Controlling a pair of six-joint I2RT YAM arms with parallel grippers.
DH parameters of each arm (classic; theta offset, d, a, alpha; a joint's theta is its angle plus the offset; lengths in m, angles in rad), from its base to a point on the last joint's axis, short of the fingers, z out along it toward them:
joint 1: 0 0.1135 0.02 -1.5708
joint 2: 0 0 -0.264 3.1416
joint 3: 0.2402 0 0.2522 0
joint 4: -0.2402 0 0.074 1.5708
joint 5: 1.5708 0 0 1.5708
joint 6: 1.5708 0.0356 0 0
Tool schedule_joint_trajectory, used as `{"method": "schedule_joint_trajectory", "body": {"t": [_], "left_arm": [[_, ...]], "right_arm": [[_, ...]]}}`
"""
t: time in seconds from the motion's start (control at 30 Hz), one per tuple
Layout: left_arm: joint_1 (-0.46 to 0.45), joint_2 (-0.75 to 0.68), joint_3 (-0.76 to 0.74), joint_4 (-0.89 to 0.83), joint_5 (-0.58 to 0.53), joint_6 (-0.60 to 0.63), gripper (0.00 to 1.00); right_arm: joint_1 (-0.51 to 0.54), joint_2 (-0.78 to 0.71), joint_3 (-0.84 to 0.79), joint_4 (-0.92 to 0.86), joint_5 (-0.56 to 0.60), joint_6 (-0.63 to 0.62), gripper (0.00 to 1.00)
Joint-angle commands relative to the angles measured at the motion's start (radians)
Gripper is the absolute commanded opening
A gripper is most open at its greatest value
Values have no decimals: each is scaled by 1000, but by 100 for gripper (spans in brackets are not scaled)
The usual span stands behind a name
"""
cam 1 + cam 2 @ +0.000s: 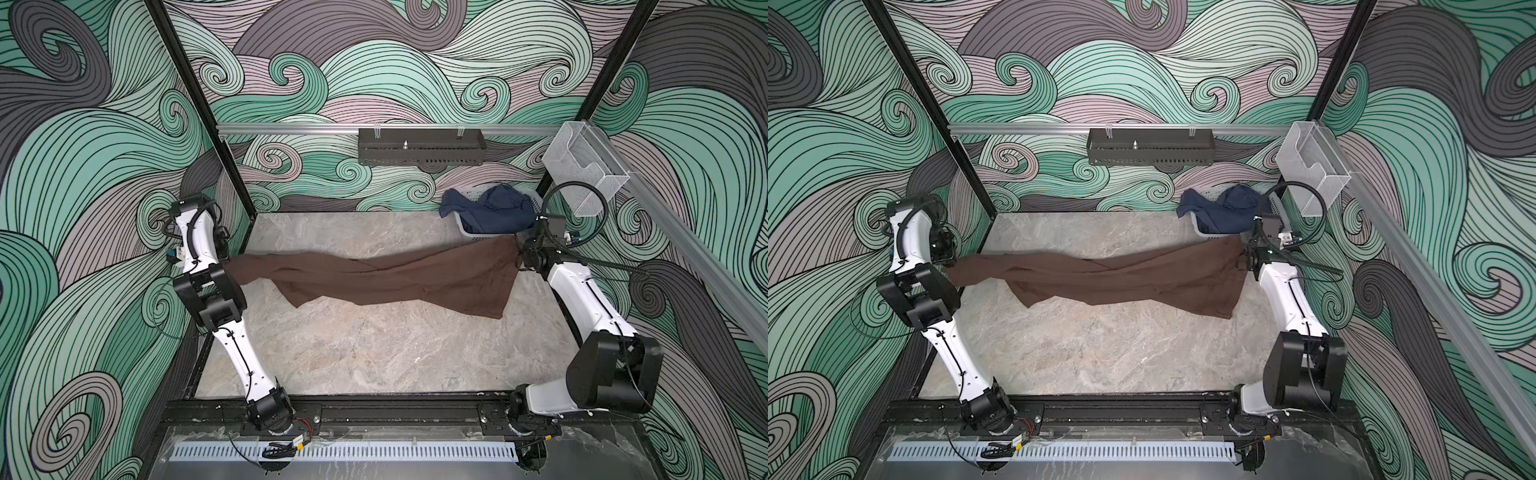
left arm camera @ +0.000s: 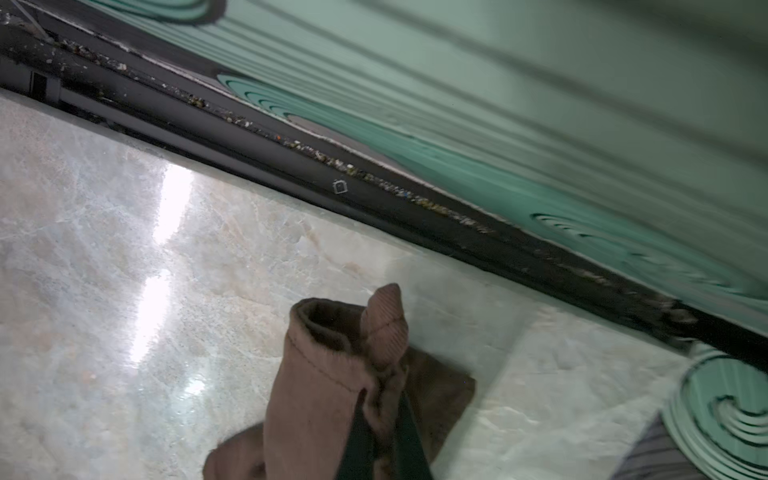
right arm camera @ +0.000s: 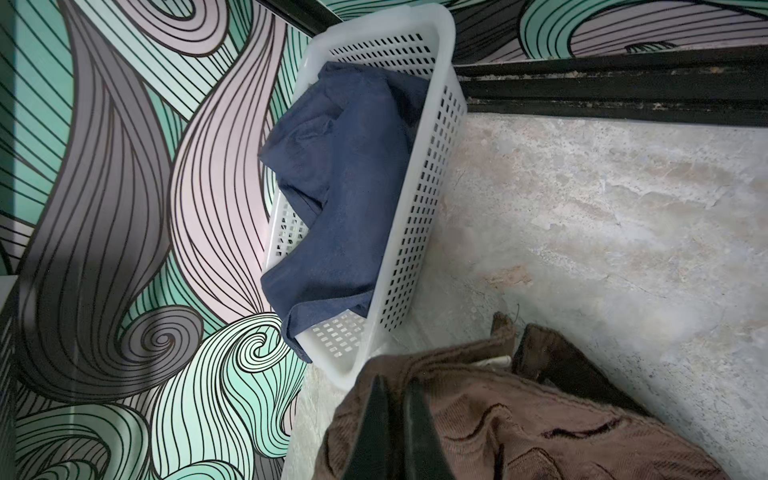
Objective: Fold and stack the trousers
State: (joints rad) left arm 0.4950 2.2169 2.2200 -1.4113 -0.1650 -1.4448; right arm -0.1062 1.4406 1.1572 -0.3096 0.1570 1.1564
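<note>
One basket [image 3: 424, 216]: navy garment [image 3: 345, 187] inside, trousers [image 3: 519, 415] outside

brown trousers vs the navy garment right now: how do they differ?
Colour: trousers brown, navy garment dark blue.
Pose: trousers stretched out long across the table, navy garment crumpled.
Place: trousers over the table, navy garment in the white basket, spilling over its rim.
Hold: left fingers and right fingers pinch the trousers' ends; nothing grips the navy garment.
Both are unfolded cloth.
</note>
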Motion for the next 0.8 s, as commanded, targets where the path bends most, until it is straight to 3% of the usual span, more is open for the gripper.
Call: {"method": "schedule_joint_trajectory", "body": {"t": [0.0,0.13,0.23,0.43,0.77], "left_arm": [[22,-43,-132,43,9,98,0],[21,-124,-395,161,6,132,0],[21,-148,-491,199,-2,149,3],[20,-142,-498,202,-5,178,36],[18,-177,-514,166,20,174,49]], "right_arm": [[-11,-55,-47,17,17,2,0],[-11,-88,-116,10,0,-6,0],[-11,-110,-151,4,-2,-15,0],[-11,-118,-163,-6,-15,-33,0],[-10,-115,-150,-10,-25,-35,0]]}}
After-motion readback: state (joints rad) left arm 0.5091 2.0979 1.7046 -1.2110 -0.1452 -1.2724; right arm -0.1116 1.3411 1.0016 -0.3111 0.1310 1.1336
